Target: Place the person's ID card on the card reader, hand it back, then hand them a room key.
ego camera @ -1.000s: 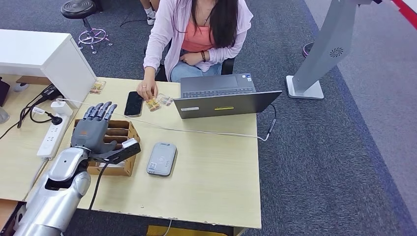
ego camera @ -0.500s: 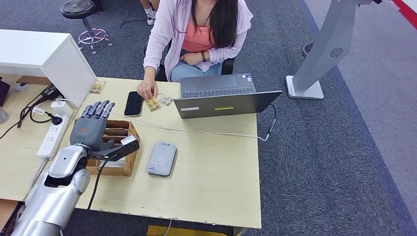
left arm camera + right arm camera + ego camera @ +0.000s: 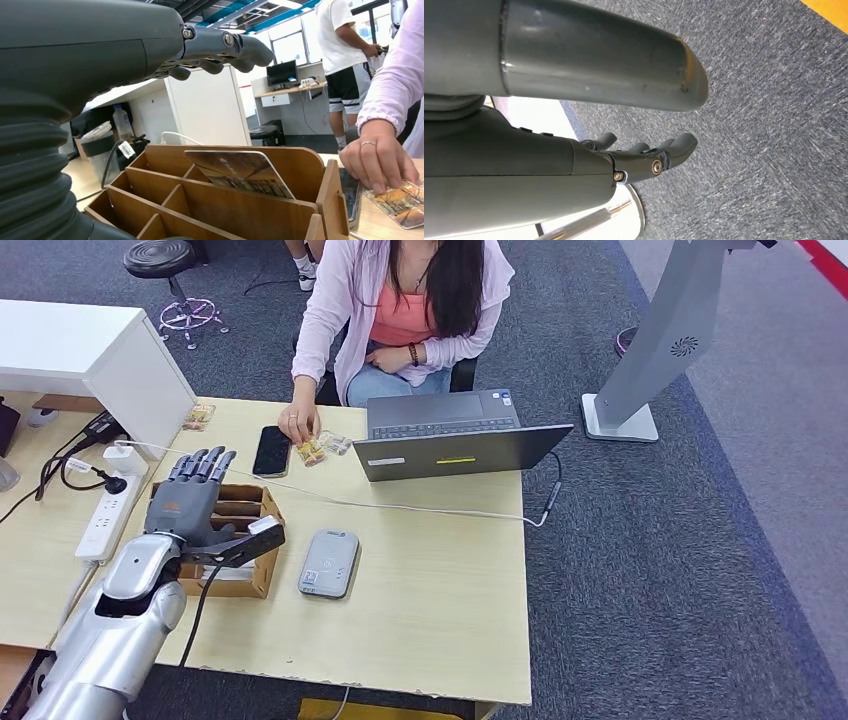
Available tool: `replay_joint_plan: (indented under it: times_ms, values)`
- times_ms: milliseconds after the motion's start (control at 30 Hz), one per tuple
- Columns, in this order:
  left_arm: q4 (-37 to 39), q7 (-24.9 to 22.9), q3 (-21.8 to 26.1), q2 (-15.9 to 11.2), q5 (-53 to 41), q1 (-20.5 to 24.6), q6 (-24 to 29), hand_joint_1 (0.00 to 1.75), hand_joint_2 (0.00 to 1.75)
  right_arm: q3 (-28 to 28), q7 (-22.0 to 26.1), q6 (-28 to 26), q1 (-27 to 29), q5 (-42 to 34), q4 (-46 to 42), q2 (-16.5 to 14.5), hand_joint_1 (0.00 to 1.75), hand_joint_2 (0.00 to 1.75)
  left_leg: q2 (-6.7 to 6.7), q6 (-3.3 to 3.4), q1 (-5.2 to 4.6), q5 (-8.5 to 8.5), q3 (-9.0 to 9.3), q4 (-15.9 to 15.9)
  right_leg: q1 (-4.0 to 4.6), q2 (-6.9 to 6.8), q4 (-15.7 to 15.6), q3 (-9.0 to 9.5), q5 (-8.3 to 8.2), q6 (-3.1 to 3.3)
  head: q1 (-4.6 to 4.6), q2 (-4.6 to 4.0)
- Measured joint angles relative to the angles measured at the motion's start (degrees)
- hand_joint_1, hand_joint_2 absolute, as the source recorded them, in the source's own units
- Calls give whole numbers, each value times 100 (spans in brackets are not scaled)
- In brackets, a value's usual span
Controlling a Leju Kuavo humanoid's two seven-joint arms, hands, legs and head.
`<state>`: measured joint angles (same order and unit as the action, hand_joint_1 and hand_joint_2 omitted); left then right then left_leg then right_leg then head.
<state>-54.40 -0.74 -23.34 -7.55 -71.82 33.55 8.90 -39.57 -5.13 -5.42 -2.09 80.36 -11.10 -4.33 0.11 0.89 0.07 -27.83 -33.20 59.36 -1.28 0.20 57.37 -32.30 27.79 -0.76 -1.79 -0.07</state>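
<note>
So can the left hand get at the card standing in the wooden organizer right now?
Probably yes. The left hand hovers open right above the wooden organizer, and the card stands upright in a slot with its top edge exposed and nothing covering it.

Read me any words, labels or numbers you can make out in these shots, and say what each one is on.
None can be read.
Card reader: a small label on its top, too small to read.
Laptop: white and yellow stickers on its lid, blurred.
Card in the wooden organizer: a faint line of print, too blurred to read.
Barcode tag on a cable: bars only, digits illegible.
</note>
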Motion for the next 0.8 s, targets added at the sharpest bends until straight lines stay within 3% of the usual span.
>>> replay_joint_plan:
  times_ms: [800]
  values:
    - [50,92,0,36,-26,253,11,0,175,-101,28,4,-14,80,2,0,0,0,0,0,0,0,0,0,0,0,0,1,-1,0,1,0]
